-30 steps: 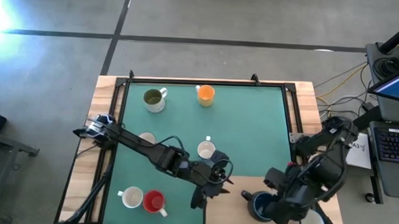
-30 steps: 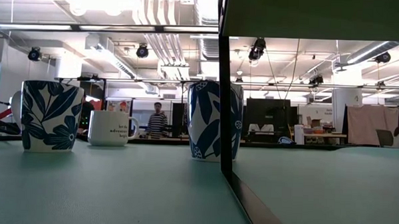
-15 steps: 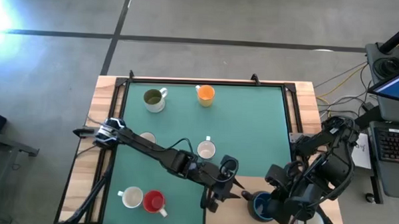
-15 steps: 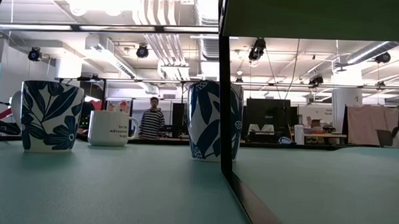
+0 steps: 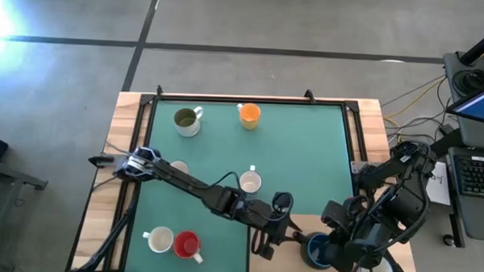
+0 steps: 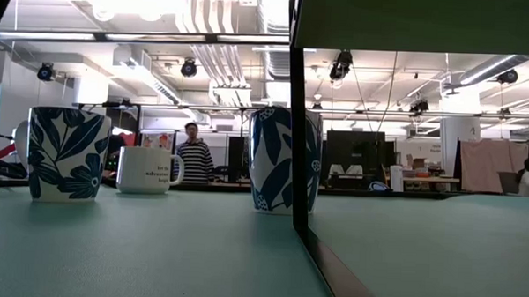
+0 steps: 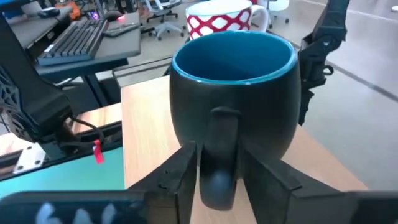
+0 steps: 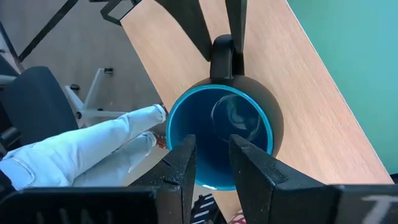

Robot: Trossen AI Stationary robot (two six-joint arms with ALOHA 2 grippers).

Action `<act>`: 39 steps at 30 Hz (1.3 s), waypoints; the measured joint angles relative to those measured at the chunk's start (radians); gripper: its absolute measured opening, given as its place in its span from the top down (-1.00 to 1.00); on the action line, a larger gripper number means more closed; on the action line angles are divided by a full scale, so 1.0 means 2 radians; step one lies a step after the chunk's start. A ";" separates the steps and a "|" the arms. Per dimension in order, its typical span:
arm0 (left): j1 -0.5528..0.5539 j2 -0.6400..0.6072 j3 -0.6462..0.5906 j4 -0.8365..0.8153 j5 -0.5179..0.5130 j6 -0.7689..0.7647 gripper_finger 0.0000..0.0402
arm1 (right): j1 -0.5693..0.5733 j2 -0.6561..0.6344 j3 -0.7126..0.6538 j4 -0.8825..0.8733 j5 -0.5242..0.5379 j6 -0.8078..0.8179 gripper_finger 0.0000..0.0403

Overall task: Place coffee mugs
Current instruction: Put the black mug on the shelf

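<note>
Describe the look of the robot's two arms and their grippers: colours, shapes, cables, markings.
Both arms are dark, nearly black, built of jointed segments. The left arm is long and slender, with a pale silvery joint near its base. The right arm looks bulkier, with black cables looping along it. Each gripper's fingers are flat, dark, tapered blades. No markings are legible.

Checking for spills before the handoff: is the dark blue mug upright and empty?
Upright and empty. The dark blue mug stands with its rim up; the right wrist view looks down into a bare blue inside, no liquid.
</note>
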 joint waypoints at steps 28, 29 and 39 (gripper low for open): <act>-0.014 0.005 -0.001 0.036 0.019 -0.012 0.69 | 0.000 0.000 0.000 0.000 -0.005 -0.020 0.57; -0.015 0.009 -0.001 0.049 0.023 -0.015 0.69 | 0.000 0.000 0.000 0.000 -0.005 -0.020 0.57; -0.019 0.030 -0.001 0.108 0.034 -0.016 0.68 | 0.000 0.000 0.000 0.001 -0.005 -0.012 0.57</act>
